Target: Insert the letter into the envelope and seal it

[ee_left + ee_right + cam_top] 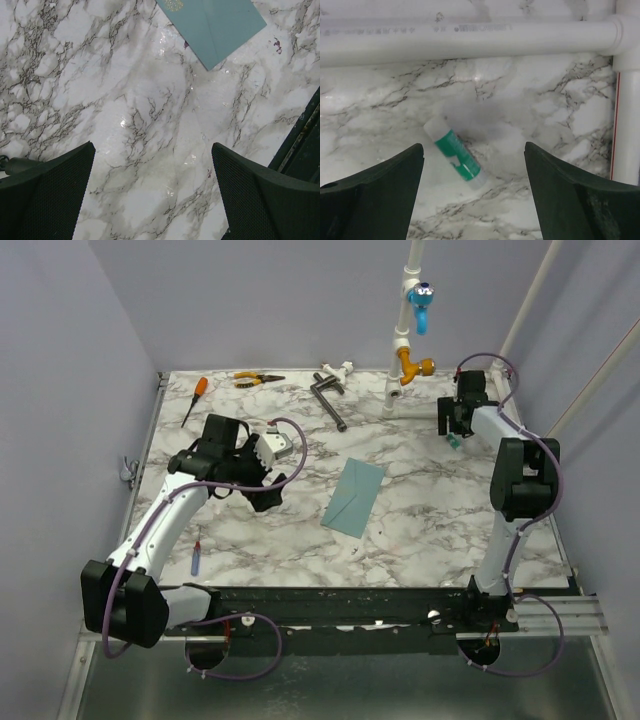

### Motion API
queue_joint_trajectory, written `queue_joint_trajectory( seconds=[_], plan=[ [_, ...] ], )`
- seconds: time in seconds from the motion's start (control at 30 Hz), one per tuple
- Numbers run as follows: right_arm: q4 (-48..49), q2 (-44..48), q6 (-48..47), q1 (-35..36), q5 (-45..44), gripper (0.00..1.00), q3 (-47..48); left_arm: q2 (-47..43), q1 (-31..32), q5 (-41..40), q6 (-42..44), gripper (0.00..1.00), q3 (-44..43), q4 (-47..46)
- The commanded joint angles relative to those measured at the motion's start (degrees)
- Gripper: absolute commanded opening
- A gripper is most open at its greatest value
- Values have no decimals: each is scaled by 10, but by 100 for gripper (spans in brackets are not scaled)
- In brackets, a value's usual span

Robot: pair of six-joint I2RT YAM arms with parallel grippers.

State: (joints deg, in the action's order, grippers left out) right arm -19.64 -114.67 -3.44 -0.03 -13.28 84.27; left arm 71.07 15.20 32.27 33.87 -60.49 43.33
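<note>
Marble table (420, 530) under everything, and the envelope (354, 497) lies flat in the middle of it, so I'll call it all from there. Biggest thing first: the white pipe (400, 350) rises beyond the envelope and a little right, with a blue valve and an orange fitting on it. My left pincer (262, 495) hangs just left of the envelope, fingers spread wide, nothing between them but bare marble; from that wrist the envelope's corner (215, 25) shows at the top, apart from both fingers. My right pincer (453, 435) is well off to the envelope's far right, spread too, gripping nothing. What the envelope holds, I cannot tell.

Beyond the envelope lies a bent metal wrench (328, 398). Farther left, yellow-handled pliers (255, 379), then an orange-handled screwdriver (193, 400). Below my right fingers a green-and-white glue stick (456, 155) lies tilted on the marble, touching neither finger, near the pipe's horizontal run (470, 40). Last: a thin blue and red screwdriver (197, 560), near-left of the envelope.
</note>
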Motion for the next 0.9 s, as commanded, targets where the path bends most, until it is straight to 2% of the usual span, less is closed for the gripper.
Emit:
queue_joint_trajectory(
  seconds=[0.0, 0.2, 0.27, 0.3, 0.4, 0.47, 0.5, 0.67, 0.8, 0.87],
  plan=[
    [-61, -65, -60, -23, 5, 84, 63, -18, -5, -6, -5, 99, 12, -18],
    [-82, -93, -74, -33, 86, 76, 69, -25, -5, -5, -6, 99, 17, -18],
    [-94, -101, -74, -35, 118, 69, 68, -27, -5, -6, -6, 99, 17, -18],
    [-104, -107, -71, -35, 128, 63, 71, -28, -5, -6, -7, 99, 16, -18],
    [-137, -122, -55, -36, 129, 23, 83, -29, -5, -6, -8, 99, 16, -18],
    [-142, -116, -42, -36, 129, 3, 74, -31, -5, -8, -8, 99, 17, -18],
    [-140, -108, -33, -36, 124, 1, 67, -31, -5, -10, -7, 99, 17, -18],
    [-175, -38, 32, -36, 112, 1, 52, -46, -6, -11, -6, 99, 16, -18],
    [-128, 110, 100, -30, 169, 1, -16, -66, -7, -10, -12, 99, 10, -14],
    [-103, 191, 118, -1, 139, 1, -51, -85, -11, 6, -12, 99, 5, -6]
  ],
)
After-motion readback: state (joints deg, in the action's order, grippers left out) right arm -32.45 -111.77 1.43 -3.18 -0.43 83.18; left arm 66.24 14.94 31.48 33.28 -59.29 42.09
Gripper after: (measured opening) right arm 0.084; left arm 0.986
